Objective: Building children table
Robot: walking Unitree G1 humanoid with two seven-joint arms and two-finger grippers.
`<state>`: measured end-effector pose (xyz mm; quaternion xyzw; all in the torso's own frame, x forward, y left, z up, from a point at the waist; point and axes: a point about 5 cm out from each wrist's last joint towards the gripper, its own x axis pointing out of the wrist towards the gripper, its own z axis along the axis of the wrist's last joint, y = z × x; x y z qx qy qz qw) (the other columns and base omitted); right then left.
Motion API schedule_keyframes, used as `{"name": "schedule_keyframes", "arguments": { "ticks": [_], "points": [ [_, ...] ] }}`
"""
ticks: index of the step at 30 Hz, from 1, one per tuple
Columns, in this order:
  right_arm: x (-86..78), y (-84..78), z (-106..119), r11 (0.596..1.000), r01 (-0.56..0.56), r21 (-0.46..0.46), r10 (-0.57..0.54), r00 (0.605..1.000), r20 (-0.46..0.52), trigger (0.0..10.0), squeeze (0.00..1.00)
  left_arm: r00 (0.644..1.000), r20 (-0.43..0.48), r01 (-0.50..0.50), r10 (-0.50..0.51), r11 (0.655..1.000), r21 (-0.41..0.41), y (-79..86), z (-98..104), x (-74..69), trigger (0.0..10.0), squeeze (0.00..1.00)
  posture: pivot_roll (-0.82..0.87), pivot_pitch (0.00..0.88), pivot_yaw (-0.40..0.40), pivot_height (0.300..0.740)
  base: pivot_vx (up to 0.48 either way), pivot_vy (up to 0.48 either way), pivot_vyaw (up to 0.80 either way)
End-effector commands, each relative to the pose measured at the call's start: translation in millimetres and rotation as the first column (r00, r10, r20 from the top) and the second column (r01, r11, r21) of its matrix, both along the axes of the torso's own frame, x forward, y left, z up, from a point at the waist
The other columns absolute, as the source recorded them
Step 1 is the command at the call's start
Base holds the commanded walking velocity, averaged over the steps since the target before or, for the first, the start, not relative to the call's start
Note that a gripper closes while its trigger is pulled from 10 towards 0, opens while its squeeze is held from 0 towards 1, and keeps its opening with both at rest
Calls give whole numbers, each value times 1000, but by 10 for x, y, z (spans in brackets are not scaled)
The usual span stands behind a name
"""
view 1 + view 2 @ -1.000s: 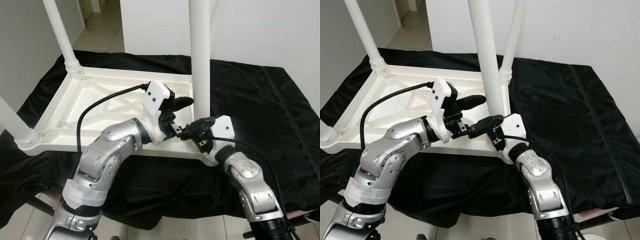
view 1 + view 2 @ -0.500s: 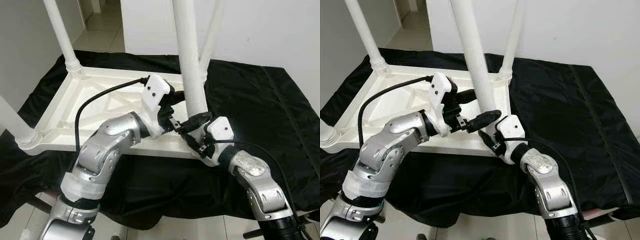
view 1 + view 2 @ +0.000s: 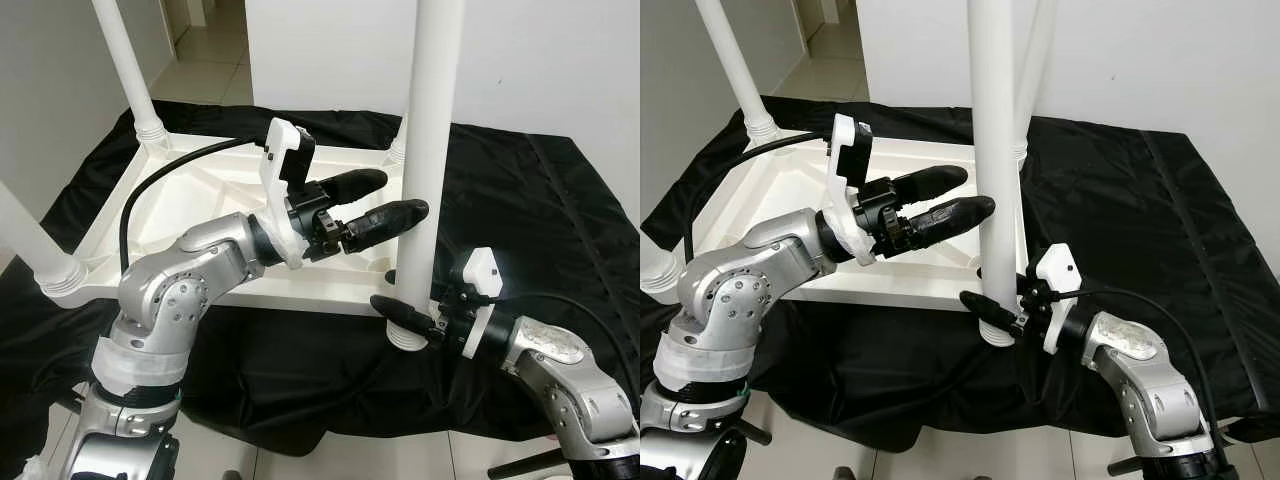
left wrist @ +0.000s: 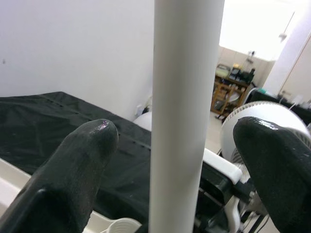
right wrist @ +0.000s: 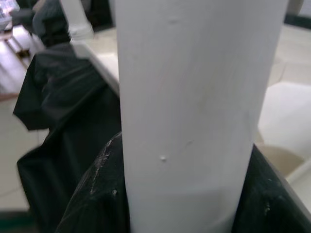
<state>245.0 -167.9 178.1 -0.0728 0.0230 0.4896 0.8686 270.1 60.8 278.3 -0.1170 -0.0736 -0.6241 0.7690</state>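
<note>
From our head camera we see the white table [image 3: 200, 215] upside down on the black cloth [image 3: 530, 210]. Our right gripper [image 3: 405, 315] hugs the bottom of a loose leg [image 3: 425, 150]. Our left wrist camera shows our left gripper [image 3: 385, 205] wide open, with that leg between its fingers [image 4: 80, 160].

a plain white plastic table top [image 3: 200, 215] lies on a plain black cloth [image 3: 520, 200]. the table legs [image 3: 428, 150] are white too. both arms [image 3: 190, 285] are silver with white wrist housings, and each tool, left tool [image 3: 385, 200] and right tool [image 3: 405, 318], has glossy black fingers. the wall [image 3: 550, 60] is white; the floor tiles [image 3: 215, 50] are pale beige.
</note>
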Motion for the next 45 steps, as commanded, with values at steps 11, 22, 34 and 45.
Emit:
{"name": "schedule_keyframes", "arguments": {
  "ticks": [11, 22, 34, 45],
  "points": [
    [19, 33, -22, 984, -177, -14, 174, 979, -102, 10000, 0, 928, 106, 350, -356, 934, 72, -106, 119, -252, 10000, 0, -25, 71, -18, 740, 0, 0, 0],
    [14, 176, -72, 967, -253, -32, 248, 962, -115, 10000, 0, 930, 111, 343, -350, 936, 76, -158, 141, -222, 10000, 0, -21, 76, -20, 740, 0, 0, 0],
    [20, 156, -89, 962, -270, -39, 263, 956, -133, 10000, 0, 933, 73, 349, -352, 936, 50, -136, 176, -170, 0, 0, -23, 80, -19, 740, 0, 0, 0],
    [68, 127, -51, 964, -266, -25, 260, 955, -141, 10000, 1000, 956, 74, 275, -285, 953, 124, -163, 173, -95, 10000, 0, -19, 82, -22, 740, 0, 0, 0]
  ]
}}
